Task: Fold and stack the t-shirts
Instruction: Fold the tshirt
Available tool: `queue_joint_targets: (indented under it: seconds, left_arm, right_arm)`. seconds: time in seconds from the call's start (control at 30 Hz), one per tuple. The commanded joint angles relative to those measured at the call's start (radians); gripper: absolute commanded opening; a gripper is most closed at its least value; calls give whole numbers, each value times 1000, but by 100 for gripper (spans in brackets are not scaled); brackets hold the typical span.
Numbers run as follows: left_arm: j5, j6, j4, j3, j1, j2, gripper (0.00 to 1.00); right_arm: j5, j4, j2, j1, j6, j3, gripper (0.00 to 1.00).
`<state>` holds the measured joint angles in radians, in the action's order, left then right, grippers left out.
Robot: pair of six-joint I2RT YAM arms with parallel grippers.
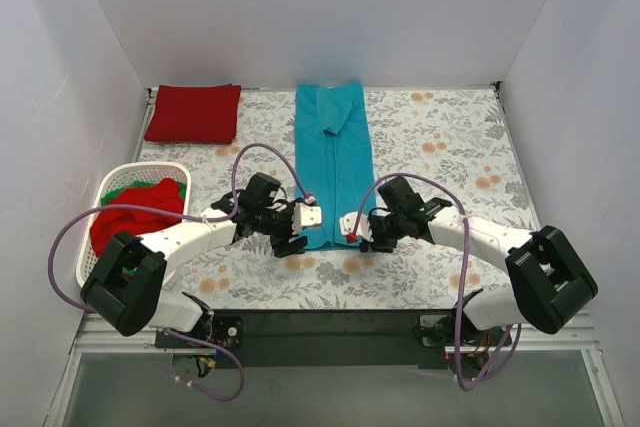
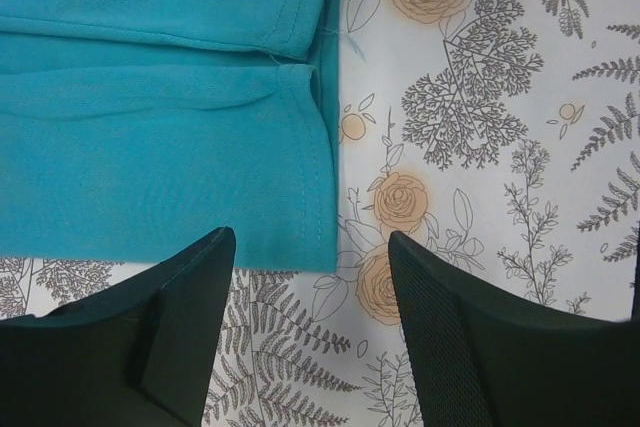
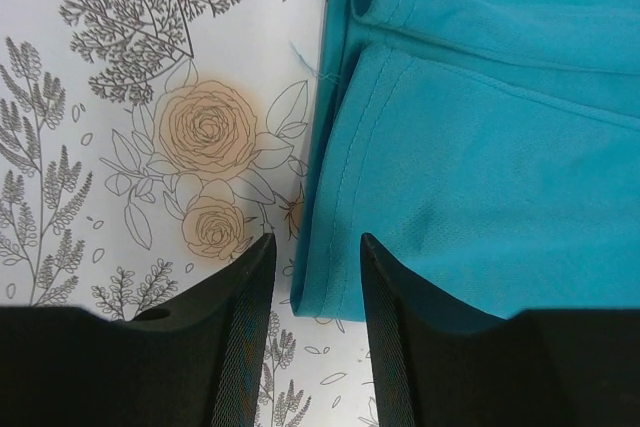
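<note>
A teal t-shirt [image 1: 332,162] lies folded into a long narrow strip down the middle of the floral tablecloth. Both grippers hang over its near end. My left gripper [image 1: 300,232] is open at the near left corner; in the left wrist view that corner [image 2: 318,252] lies just ahead of the gap between the jaws [image 2: 308,247]. My right gripper [image 1: 357,232] is open but narrower. The right corner's folded edge [image 3: 325,267] sits between its jaws [image 3: 316,242], with a slit of cloth-free space on the left side only. A dark red t-shirt [image 1: 194,113] lies folded at the far left.
A white laundry basket [image 1: 125,172] stands at the left edge, holding a crumpled red t-shirt [image 1: 135,217] and a green one [image 1: 135,187]. White walls close in the table on three sides. Purple cables loop over both arms.
</note>
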<state>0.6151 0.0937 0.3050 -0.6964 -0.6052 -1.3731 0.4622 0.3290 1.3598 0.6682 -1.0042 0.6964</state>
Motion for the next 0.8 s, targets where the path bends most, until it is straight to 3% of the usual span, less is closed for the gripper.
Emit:
queue_joint_targets:
  seconds: [0.0,0.33,0.63,0.77]
  left_arm:
    - [-15,18,-53,-5,-4,-6,61]
    - [1,44,-60,-6,-5,-63,61]
    - [34,66,-46,-2,-11,-70,57]
    - [11,64,-53,8,-31,-92,56]
  right_arm:
    - [-22,-41,25,4,-65,-29,46]
    - [-97,-59,122,4,-47,-31,49]
    - [-97,25,150,4,-36,-14,16]
    - [-91,50,168,2,-24,5,6]
